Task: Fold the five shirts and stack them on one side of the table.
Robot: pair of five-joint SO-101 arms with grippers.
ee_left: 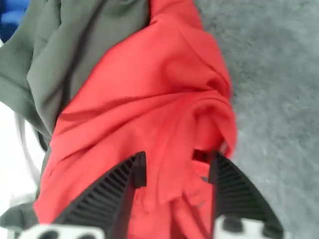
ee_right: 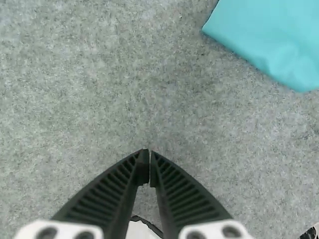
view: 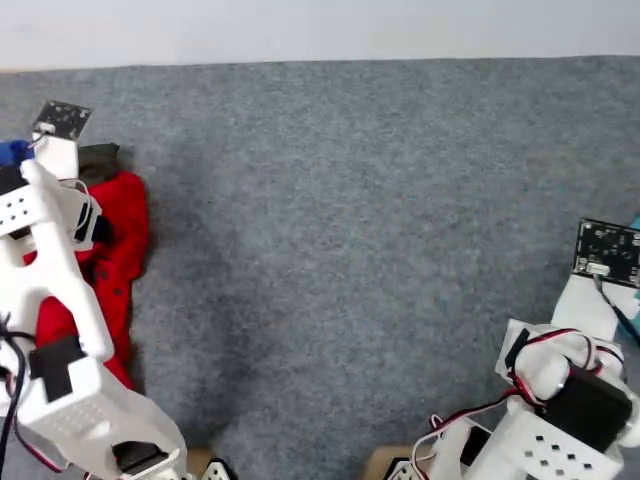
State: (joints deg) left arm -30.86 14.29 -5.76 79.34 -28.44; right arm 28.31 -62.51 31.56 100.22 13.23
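Observation:
A crumpled red shirt [view: 125, 235] lies at the table's left edge, partly under my left arm [view: 50, 270]. In the left wrist view my left gripper [ee_left: 177, 167] stands open just above the red shirt [ee_left: 149, 99], its two fingers on either side of a fold. An olive shirt [ee_left: 65, 50] lies bunched against the red one, with a bit of blue cloth [ee_left: 10, 15] beyond it. My right gripper [ee_right: 148, 154] is shut over bare mat at the right, holding nothing. A teal shirt [ee_right: 269, 35] lies flat a short way ahead of it.
The grey mat [view: 360, 230] covers the whole table between the two arms. The olive shirt [view: 100, 158] and blue cloth [view: 10, 152] sit at the far left. My right arm [view: 570, 400] stands at the front right corner, with cables beside it.

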